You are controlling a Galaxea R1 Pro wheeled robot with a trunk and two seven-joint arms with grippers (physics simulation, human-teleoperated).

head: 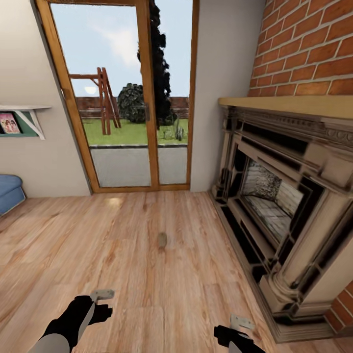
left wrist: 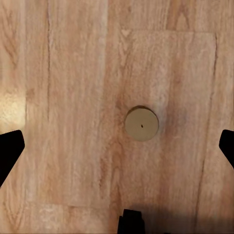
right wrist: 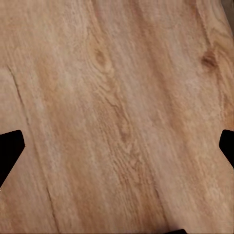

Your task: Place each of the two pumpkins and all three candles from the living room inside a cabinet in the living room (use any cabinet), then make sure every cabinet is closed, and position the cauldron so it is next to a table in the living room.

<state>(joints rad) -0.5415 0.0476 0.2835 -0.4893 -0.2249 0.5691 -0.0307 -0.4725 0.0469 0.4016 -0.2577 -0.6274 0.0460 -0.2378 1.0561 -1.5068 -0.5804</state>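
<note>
One small beige-grey candle (head: 162,239) stands upright on the wooden floor, a little ahead of both arms and left of the fireplace. In the left wrist view a candle (left wrist: 141,124) shows from above, round with a dark wick dot, on the floor between the spread fingers (left wrist: 9,151). My left gripper (head: 102,295) hangs low over the floor, open and empty, short of the candle. Further right, my right gripper (head: 241,322) is also open and empty, with bare floorboards (right wrist: 117,117) beneath it. The pumpkins, cabinet, cauldron and table are out of view.
A large stone fireplace (head: 284,206) with a wooden mantel under a brick wall fills the right side. A wood-framed glass door (head: 132,98) to the garden stands ahead. A blue seat (head: 9,192) and a wall shelf (head: 22,120) are at the left.
</note>
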